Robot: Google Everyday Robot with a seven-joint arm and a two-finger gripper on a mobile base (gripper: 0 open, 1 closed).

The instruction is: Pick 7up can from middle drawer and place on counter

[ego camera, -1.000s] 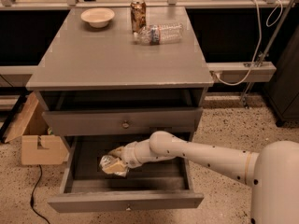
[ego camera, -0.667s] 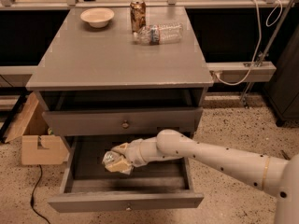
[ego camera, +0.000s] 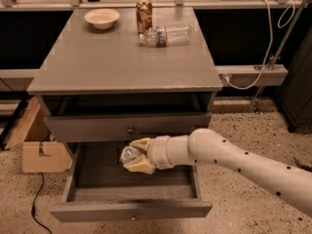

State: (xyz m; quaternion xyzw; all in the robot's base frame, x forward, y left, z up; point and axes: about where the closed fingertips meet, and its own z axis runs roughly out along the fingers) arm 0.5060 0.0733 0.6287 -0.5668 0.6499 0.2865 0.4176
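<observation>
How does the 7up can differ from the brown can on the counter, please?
The 7up can is held sideways by the gripper above the open middle drawer; the brown can stands upright on the counter. The 7up can shows mostly its silver end; the brown can shows its side. Both are cans.

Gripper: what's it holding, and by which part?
The gripper, above the open drawer, holds the can by its sides, one silver end showing.

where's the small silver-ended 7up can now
In the camera view, the 7up can is clamped in the gripper over the grey middle drawer, left of centre, below the matte-grey counter.
</observation>
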